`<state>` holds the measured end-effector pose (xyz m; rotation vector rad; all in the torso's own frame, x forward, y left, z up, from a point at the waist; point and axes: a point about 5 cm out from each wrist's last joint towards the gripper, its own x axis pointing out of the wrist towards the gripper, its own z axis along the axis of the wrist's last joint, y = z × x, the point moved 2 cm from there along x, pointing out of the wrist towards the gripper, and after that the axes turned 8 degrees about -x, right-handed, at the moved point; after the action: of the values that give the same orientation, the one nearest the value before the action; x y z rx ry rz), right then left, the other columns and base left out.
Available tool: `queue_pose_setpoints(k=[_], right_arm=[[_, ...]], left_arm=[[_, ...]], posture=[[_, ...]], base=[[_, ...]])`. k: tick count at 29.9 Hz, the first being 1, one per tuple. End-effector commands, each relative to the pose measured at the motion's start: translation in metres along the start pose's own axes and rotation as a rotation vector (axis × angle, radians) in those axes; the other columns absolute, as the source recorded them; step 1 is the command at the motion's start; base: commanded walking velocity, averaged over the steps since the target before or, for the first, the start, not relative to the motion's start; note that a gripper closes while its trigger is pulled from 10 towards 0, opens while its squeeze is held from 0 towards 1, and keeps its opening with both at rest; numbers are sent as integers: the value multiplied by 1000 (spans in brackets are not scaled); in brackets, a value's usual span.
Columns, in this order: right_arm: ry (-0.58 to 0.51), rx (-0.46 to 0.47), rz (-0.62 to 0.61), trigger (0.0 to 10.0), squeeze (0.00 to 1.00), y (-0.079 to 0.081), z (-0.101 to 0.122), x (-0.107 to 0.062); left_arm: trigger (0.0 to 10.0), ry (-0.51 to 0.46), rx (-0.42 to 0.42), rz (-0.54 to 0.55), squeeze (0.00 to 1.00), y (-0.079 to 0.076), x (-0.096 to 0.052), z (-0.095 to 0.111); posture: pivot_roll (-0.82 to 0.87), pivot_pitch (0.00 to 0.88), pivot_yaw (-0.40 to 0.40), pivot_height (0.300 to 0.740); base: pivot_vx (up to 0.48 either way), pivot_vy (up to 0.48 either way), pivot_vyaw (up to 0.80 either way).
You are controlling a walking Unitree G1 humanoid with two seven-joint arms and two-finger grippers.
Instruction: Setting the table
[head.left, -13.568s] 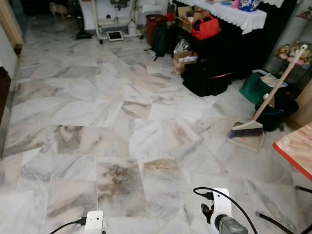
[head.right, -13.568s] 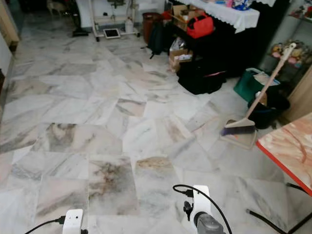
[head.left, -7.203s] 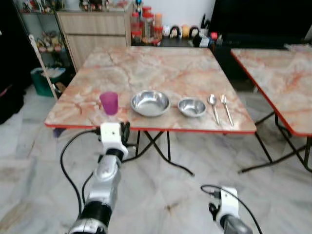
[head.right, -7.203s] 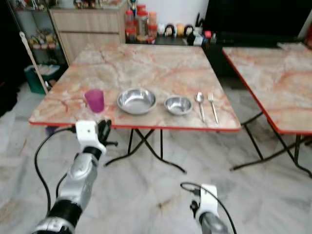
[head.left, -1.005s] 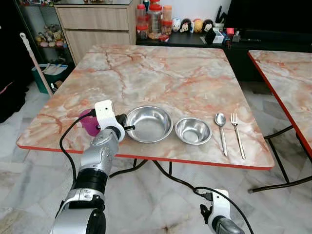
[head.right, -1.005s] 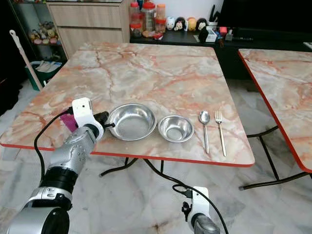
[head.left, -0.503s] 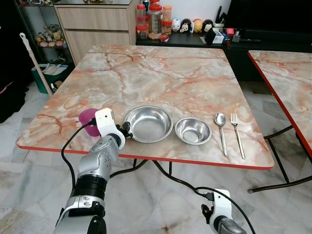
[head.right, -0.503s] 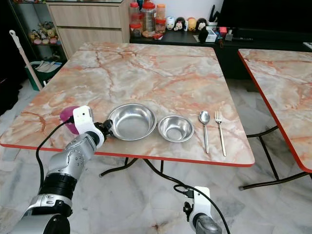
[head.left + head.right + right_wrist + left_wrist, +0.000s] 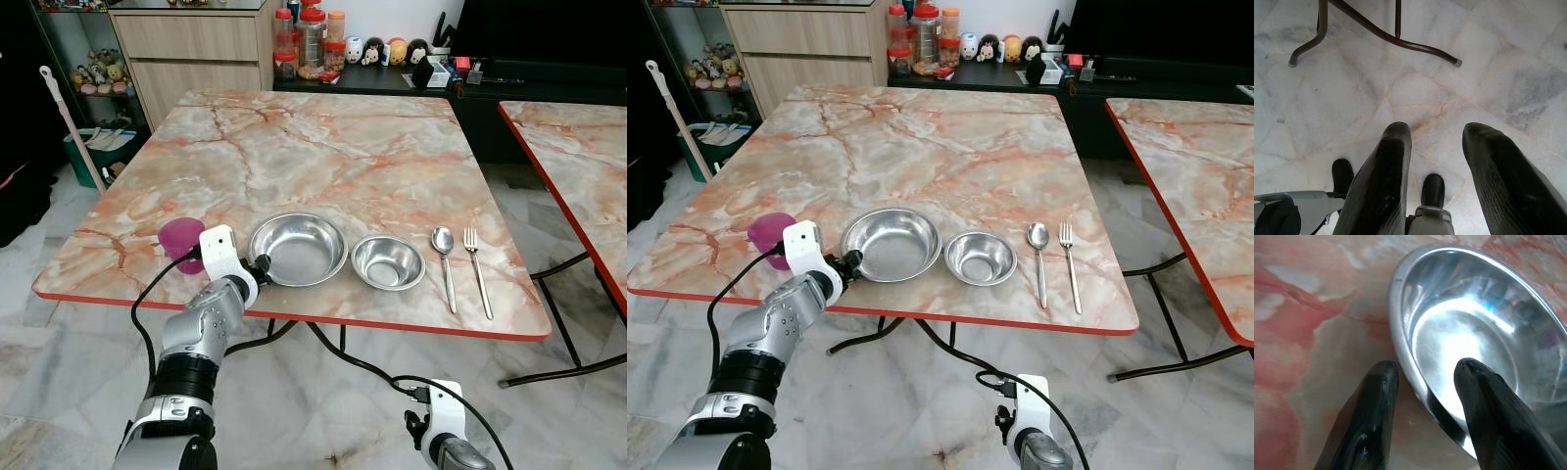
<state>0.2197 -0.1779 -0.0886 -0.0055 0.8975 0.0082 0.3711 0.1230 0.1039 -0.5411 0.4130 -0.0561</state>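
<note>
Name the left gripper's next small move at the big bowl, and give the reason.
Probably close the fingers. The left gripper is open and straddles the big bowl's near rim, one finger inside, the other outside on the table, so a pinch should grip it.

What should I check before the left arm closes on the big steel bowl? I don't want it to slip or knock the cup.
1. Left gripper open, jaws straddling the large bowl rim, one inside, one outside: ok.
2. Rim deep enough between the jaws: cannot tell.
3. Purple cup apart from the gripper: ok.
4. Small bowl separate from the large bowl: ok.
5. Right gripper idle, low over the floor: ok.
</note>
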Motion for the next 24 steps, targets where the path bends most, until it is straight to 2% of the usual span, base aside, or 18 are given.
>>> queue_pose_setpoints(k=[1,4,10,11,12,13,14,15,16,24], right_arm=[[1,0,2,10000,0,0,0,0],[1,3,4,10000,0,1,0,0],[0,7,8,10000,0,3,0,0],[1,7,8,10000,0,3,0,0],[2,8,8,10000,0,3,0,0],[2,10,8,10000,0,3,-1,0],[2,11,8,10000,0,3,-1,0],[2,12,8,10000,0,3,0,0],[1,15,7,10000,0,4,0,0],[3,30,7,10000,0,5,-2,0]], left_arm=[[10000,20,5,-24,0,-5,0,-2],[10000,43,13,-52,0,-13,1,-8],[10000,44,20,-47,0,-17,4,-8],[9529,45,23,-49,0,-17,4,-8],[8118,48,28,-51,0,-18,4,-8],[3882,51,30,-50,0,-19,5,-8],[3882,53,31,-50,0,-19,5,-9],[1686,58,36,-48,0,-19,5,-9],[0,59,42,-49,0,-19,5,-9],[0,63,39,-28,0,-16,5,-10]], posture=[[38,0,-6,740],[39,0,-5,740],[35,0,2,740],[35,0,2,740],[34,0,3,740],[34,0,4,740],[34,0,4,740],[33,0,6,740],[33,0,8,740],[35,0,10,740]], base=[[0,0,0],[0,0,0],[0,0,0],[0,0,0],[0,0,0],[0,0,0],[0,0,0],[0,0,0],[0,0,0],[0,0,0]])
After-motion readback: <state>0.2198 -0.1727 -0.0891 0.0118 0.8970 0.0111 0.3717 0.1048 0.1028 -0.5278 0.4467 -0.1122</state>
